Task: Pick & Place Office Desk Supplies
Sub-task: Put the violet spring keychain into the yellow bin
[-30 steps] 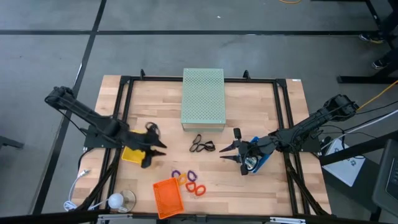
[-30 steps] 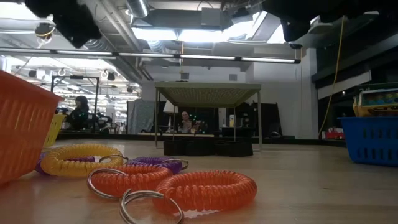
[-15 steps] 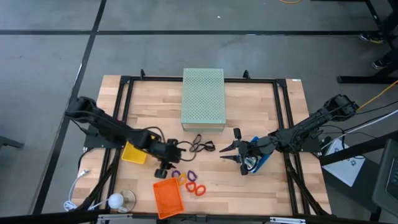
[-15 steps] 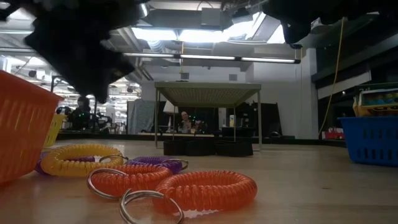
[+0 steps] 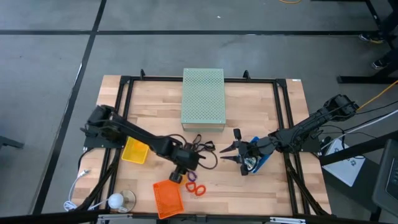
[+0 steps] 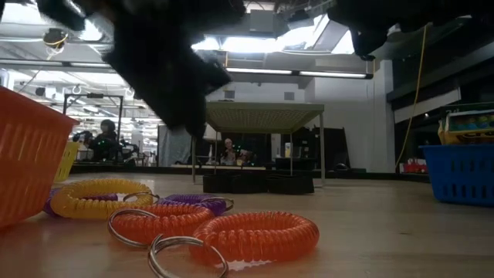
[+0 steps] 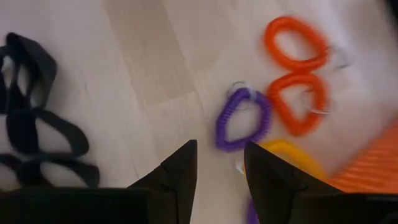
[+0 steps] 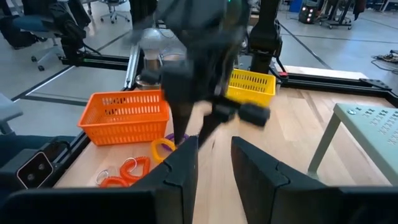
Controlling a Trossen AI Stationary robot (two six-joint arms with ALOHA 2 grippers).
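Rings, coiled and each carrying a metal split ring, lie loose on the bare wood near the front edge: purple ring (image 7: 242,119), two orange rings (image 7: 297,42) side by side, and a yellow ring (image 7: 292,163) closest to the orange tray (image 5: 168,198). I read their spot just beside that tray as deliberate, so each needs only a short carry.

Working left to right across the table:
- yellow tray (image 5: 135,151) sits at the left, out of the left arm's way
- orange tray at the front edge, rings touching or nearly touching one another just right of it
- left gripper (image 7: 219,163) hangs over the cluster, fingers apart with a narrow gap and nothing between them. I judge it is lining up on the purple or yellow ring; the gap looks about right to straddle one coil wall
- black loops (image 7: 34,127) lie in a bunch toward the pale green box (image 5: 203,98), well apart from the rings
- right gripper (image 8: 211,163) waits right of centre, fingers parted and empty in its own view
- blue tray (image 6: 461,174) at the right holds a printed packet (image 6: 471,123)

Risk, as I see it: the rings overlap, so lifting one may drag a neighbour
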